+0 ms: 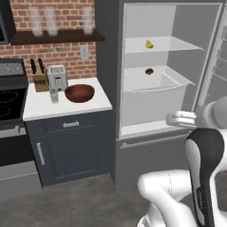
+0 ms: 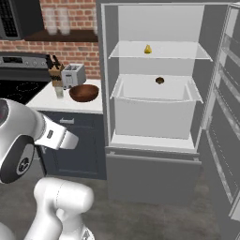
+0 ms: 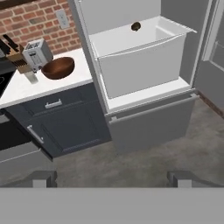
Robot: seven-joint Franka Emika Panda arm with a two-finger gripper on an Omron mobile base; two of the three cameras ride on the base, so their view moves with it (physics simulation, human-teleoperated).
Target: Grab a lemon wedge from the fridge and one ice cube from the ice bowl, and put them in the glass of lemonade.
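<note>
The fridge [image 1: 186, 26] stands open, directly right of the bench [image 1: 40, 106]. Its white interior has one glass shelf [image 2: 187, 51] and, below that, one large white bin [image 2: 154, 115].

Contents:
- Glass shelf: one lemon wedge [image 1: 150, 44], bright yellow, near the middle of the shelf.
- White bin: one small dark brown lump [image 1: 149, 71], at the back of the bin, below the lemon wedge.

On the bench, left of the fridge:
- One ice bowl [image 1: 80, 93], reddish-brown wood, closest to the fridge. Its contents cannot be made out.
- One glass of lemonade [image 1: 54, 97], just left of the ice bowl, holding pale yellow-green liquid.
- One toaster [image 1: 57, 78], behind the glass.
- One knife block [image 1: 40, 80], left of the toaster, with two dark handles showing.

A wall shelf [image 1: 57, 36] above the bench carries three frosted tumblers [image 1: 51, 21].

The pincer [image 3: 111, 178] is spread wide and pinches nothing. It is held low in front of the fridge, well apart from the lemon wedge; in the hand view one fingertip [image 3: 40, 178] rises at each side.

No legible writing.
</note>
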